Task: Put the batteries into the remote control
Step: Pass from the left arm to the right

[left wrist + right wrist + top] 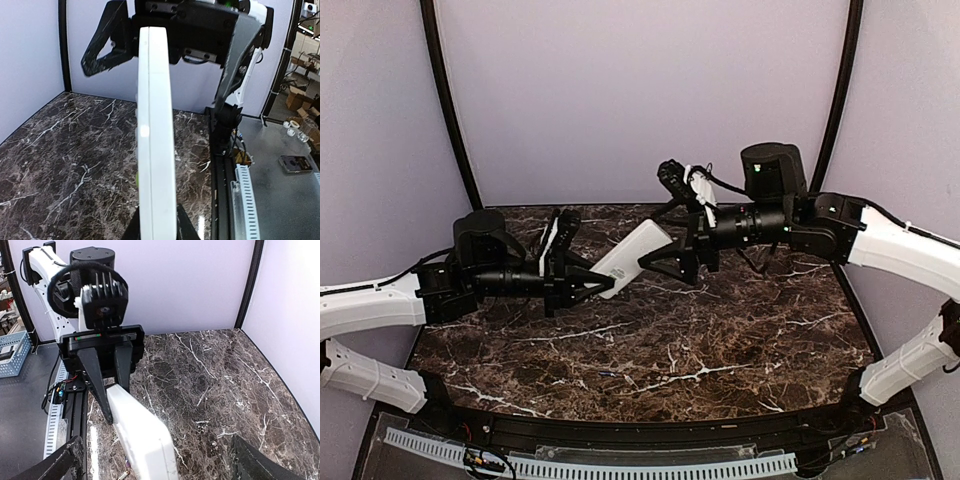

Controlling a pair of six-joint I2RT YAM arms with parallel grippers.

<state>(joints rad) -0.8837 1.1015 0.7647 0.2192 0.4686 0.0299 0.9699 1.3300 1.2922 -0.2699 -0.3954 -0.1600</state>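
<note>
Gripping the remote control (635, 252) aloft over the marble table (720, 340), lower end pinched in the left gripper (603, 282). Slanting lengthwise from near-left to far-right, upper end poking between the wide-spread right gripper (150, 462), touching neither finger.

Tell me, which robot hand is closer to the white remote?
Left. The left gripper is clamped on one end of the remote control; the right gripper is open, its fingers straddling the other end.

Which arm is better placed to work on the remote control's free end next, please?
Probably the right: the right end effector is open around the free end of the remote control, while the left end effector is shut on the other end.
</note>
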